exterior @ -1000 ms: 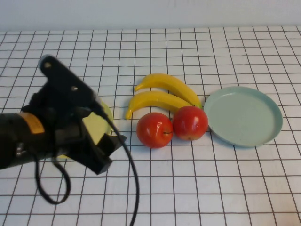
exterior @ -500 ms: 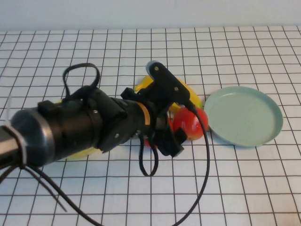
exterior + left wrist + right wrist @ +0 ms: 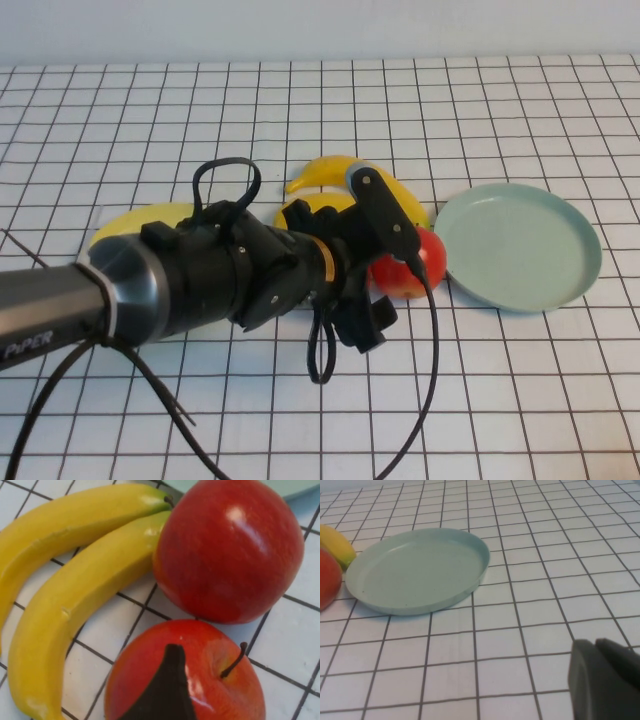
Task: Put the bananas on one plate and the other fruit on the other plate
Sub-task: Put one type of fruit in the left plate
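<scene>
I've got the left gripper (image 3: 365, 320) w/ jaws apart over the near apple (image 3: 185, 675), which sits on the counter touching the 2nd apple (image 3: 230, 550), so I'd drop straight down, clamp centred; right gripper (image 3: 605, 680) parked, jaws together.

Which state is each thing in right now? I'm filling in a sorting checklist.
Left gripper: open, over the near apple, holding nothing.
Right gripper: shut, parked beside the blue-green plate.
Near apple: on the table, under the left gripper.
Far apple: on the table, unsorted.
Bananas: side by side on the table.
Blue-green plate: empty.
Yellow plate: mostly hidden by the arm.
</scene>
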Robot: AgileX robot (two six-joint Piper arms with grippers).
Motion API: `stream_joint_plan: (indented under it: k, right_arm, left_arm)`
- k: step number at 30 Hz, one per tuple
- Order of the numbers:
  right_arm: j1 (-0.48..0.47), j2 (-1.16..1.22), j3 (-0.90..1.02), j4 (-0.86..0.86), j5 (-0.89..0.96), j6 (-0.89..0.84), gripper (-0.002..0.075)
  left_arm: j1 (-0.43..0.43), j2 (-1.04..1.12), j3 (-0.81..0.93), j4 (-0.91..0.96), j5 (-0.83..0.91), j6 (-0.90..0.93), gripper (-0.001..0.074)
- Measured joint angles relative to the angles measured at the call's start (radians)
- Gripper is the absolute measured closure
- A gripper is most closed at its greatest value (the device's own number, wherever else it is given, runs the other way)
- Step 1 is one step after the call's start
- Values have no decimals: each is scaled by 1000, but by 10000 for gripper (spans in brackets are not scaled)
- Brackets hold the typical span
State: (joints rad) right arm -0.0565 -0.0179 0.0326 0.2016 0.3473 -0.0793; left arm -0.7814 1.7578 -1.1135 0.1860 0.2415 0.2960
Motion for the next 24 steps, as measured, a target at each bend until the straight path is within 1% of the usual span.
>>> stream_joint_plan:
  k: [10, 18, 24]
  right_arm:
    - [0, 0, 0, 0, 0, 0, 741]
    - [0, 0, 0, 0, 0, 0, 741]
    - [0, 0, 0, 0, 0, 0, 741]
  left_arm:
    - [24, 0, 0, 36, -6, 34, 93]
    - [63, 21, 0, 50, -1, 38, 93]
    - [70, 40, -6, 48, 0, 40, 93]
